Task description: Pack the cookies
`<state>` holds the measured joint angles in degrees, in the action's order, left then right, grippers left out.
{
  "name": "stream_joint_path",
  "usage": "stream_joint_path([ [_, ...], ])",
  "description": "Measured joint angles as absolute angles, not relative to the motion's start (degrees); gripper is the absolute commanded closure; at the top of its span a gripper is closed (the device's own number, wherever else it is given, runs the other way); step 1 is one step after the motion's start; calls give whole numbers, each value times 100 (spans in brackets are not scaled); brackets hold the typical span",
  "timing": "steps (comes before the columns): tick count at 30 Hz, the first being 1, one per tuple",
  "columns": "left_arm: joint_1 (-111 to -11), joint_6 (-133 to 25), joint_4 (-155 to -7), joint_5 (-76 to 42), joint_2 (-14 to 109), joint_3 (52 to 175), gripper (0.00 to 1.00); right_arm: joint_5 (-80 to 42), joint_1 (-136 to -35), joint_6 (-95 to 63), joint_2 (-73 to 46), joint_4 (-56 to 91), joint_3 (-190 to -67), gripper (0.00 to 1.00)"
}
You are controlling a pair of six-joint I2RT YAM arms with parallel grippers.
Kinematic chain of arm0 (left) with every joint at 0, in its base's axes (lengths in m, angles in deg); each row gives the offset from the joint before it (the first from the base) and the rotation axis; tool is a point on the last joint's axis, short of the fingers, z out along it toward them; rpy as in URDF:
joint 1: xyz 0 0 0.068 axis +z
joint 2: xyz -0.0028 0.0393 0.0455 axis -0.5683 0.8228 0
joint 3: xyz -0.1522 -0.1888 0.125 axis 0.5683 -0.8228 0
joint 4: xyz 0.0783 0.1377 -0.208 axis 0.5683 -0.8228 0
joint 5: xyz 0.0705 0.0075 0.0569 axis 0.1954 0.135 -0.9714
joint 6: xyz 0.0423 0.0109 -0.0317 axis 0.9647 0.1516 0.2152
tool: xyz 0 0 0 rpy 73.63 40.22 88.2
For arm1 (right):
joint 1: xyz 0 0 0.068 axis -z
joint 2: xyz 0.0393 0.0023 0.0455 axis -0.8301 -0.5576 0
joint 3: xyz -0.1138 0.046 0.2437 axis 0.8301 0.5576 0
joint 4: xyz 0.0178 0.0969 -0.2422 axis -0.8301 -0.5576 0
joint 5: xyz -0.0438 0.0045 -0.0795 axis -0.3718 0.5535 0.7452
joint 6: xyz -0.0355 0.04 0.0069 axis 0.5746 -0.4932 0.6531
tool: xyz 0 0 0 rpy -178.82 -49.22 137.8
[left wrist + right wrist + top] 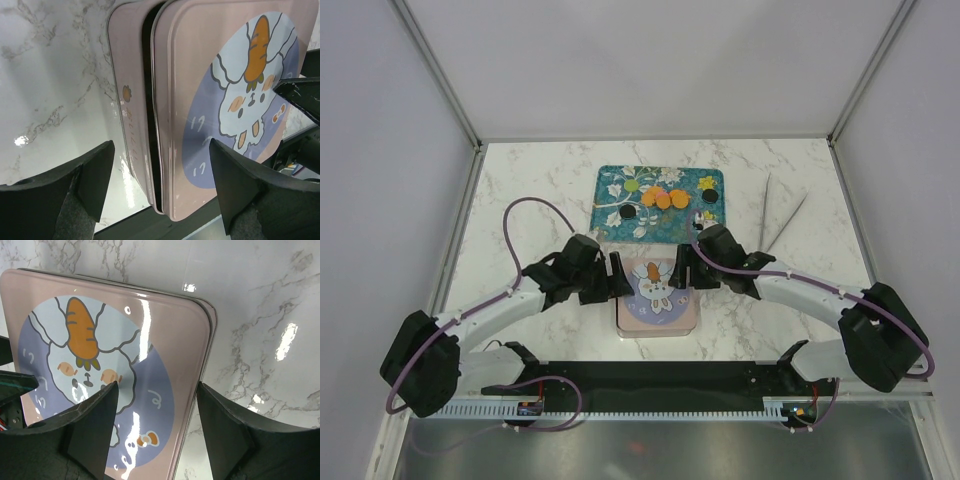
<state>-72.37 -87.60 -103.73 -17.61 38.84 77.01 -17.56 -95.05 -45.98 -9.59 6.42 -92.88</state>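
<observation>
Teal tray (605,192), upper centre of top view, flat on marble surface (530,190). It carries the cookies (663,199): small flat rounds. Orange ones are bunched in a short row at tray centre, touching each other. One lt green sits up-left of them, one black low-left, and another black at the tray's right end. All lie on the tray's white flower print.

Pink tin (127,75) sits just below the tray, centre of frame. The lid (225,100), w/ rabbit + carrot pic on a purple disc, lies on top but is skewed. L wrist view shows a dark gap along the lid's left edge w/ the tin's wall exposed beside it. Tin's inside is hidden under the lid.

L fingers (618,278) are spread wide, straddling the tin's left side. R fingers (683,268) are also apart, over the lid's right edge. Can't tell if either touches the lid.

Two thin metal sticks (775,225) lie right of the tray, apart from it.
</observation>
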Motion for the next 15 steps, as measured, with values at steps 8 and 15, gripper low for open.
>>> stream_joint_path([
  [8,-7272,-8874,-9783,-1482,3943,7352,22,-1527,-9745,-4606,-1134,454,-9526,27],
  [15,-7285,-8988,-9595,-1401,3965,7253,32,-1278,-9955,-4622,-1289,365,-9699,26],
])
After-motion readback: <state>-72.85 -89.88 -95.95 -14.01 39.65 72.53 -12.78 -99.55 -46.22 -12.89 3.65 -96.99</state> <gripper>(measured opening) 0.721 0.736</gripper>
